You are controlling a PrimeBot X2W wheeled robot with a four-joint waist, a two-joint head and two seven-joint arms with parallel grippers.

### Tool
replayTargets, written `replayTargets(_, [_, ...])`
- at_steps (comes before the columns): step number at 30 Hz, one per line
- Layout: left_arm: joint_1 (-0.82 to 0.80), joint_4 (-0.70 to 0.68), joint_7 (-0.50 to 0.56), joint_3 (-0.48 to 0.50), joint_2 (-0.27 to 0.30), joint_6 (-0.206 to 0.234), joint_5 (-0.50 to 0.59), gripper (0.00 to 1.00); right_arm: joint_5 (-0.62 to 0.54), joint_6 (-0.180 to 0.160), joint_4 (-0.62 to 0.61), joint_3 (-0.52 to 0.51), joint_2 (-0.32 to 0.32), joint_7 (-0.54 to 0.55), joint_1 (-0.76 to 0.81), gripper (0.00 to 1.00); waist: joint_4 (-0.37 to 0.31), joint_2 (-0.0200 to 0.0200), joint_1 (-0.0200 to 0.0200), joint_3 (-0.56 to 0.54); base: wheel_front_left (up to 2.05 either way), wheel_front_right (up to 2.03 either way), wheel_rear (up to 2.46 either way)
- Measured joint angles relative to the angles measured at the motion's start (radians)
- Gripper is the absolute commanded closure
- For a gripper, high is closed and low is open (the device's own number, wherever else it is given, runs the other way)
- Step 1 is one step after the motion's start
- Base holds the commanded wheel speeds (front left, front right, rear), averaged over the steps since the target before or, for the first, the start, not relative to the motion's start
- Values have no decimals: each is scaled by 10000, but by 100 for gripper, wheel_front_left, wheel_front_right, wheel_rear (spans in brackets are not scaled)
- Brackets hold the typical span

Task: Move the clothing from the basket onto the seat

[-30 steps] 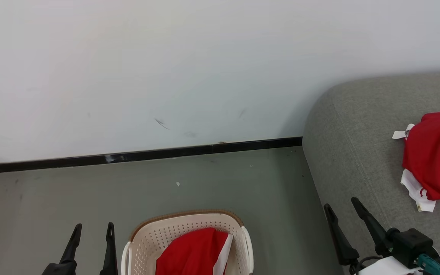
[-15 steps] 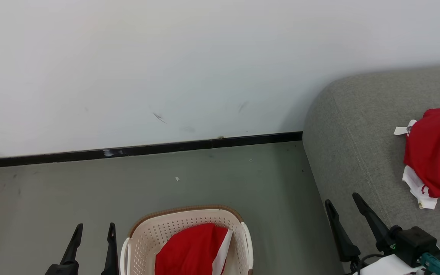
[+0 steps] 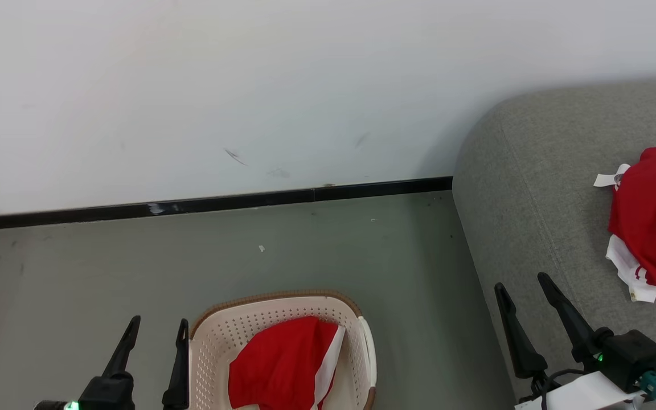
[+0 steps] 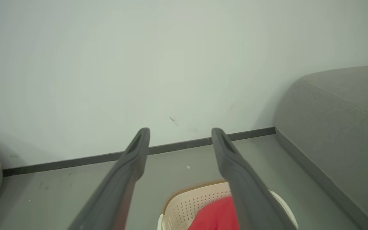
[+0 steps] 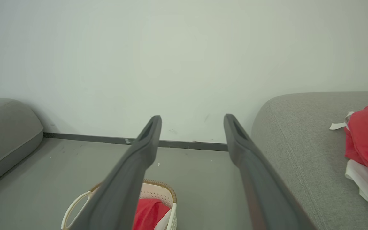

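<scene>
My left claw (image 3: 158, 320) stands spread, both dark fingers pointing up toward the wall (image 3: 248, 85) with nothing between them. My right claw (image 3: 521, 282) is spread just as wide and empty, its fingers leaning slightly left.

The basket (image 3: 274, 297) sits on the floor (image 3: 77, 273) just to the right of my left claw, whose right finger stands right beside the basket's left rim; whether they touch I cannot tell. It is cream with perforated walls, a brown woven-look rim and a white handle on its right side. Its rounded far end faces the wall; the near end is cut off, so I cannot be sure of its long axis.

Inside it lies a red garment (image 3: 277, 364), soft and humped, rising to a blunt peak that points toward the wall. A white band runs down its right edge, lengthwise from the peak back toward me.

The seat (image 3: 533, 199), grey fabric with a rounded corner and a stitched seam, lies under and to the right of my right claw. On it, well to the right of that claw and past its tips, sits a second red garment (image 3: 655, 216), crumpled, with its longer run going from the wall side back toward me. A white tag (image 3: 607, 179) sticks out of its far left corner, and white trim shows at its near end.
</scene>
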Motion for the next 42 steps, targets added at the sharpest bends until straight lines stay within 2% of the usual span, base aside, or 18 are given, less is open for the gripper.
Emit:
replayTargets(10, [-1093,489,357,-593,121,-397,339,0,-59,0,-370,-61,4,0,-121,0,-40,0,0,626,0,0,0])
replayTargets(23, [-2628,2061,826,-1367,-35,-949,665,0,-153,0,-1110,-648,10,-2,-616,0,-248,0,0,1900,0,0,0])
replayTargets(42, [-4552,4299,1062,-2002,-460,-1241,1202,0,-81,0,-2031,-953,10,-2,-1999,0,-814,0,0,3965,0,0,0])
